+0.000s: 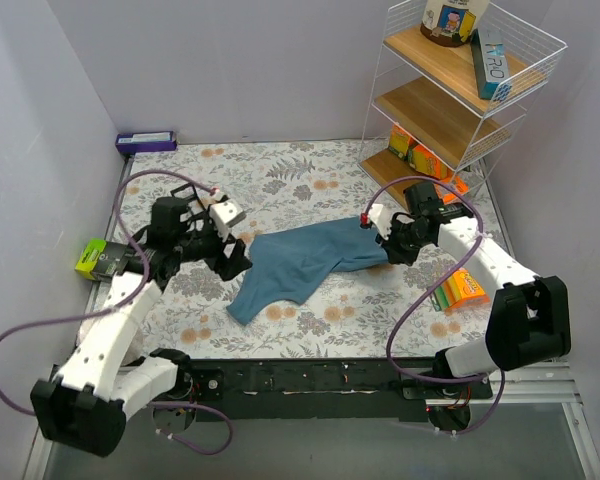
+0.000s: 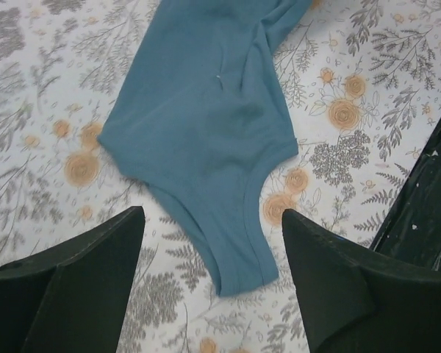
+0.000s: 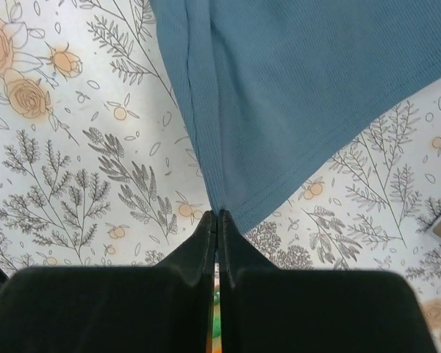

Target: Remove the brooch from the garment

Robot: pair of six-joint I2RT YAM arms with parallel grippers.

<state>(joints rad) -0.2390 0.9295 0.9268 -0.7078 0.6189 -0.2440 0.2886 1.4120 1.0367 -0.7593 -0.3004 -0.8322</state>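
Writing: purple box (image 1: 145, 141) against the back wall at far left carries a pale strip of print, too small to read; jar (image 1: 450, 20) on the top shelf at far right has a picture label with no legible words; blue carton (image 1: 490, 62) leaning beside it shows large letters that seem to read "RIO".
Left edge: green-and-black box (image 1: 100, 259) lies beside the left arm, well apart from the cloth.
Left tool (image 2: 212, 218): open, with fingers (image 2: 95, 279) spread wide, hovering over the narrow lower end of the shirt and touching nothing.
Garment (image 1: 305, 265): teal T-shirt, bunched lengthwise across the middle of the surface, between the two tools.
Brooch (image 2: 219, 78): tiny whitish speck on the cloth in the left wrist view, by a fold in the upper part of the shirt; too small to find from above.
Right tool (image 3: 217, 215): fingers pressed together, clamped on the hem at the shirt's right end.
Right side: orange pack (image 1: 462, 290) lies near the right forearm; white wire rack (image 1: 435, 112) with wooden shelves stands in the back right corner, with orange and green boxes (image 1: 420, 155) on its lowest shelf.
Surface (image 1: 280, 170): white sheet printed with grey leaves and orange flowers.
Room: plain pale walls (image 1: 230, 70) close in the back and both sides.
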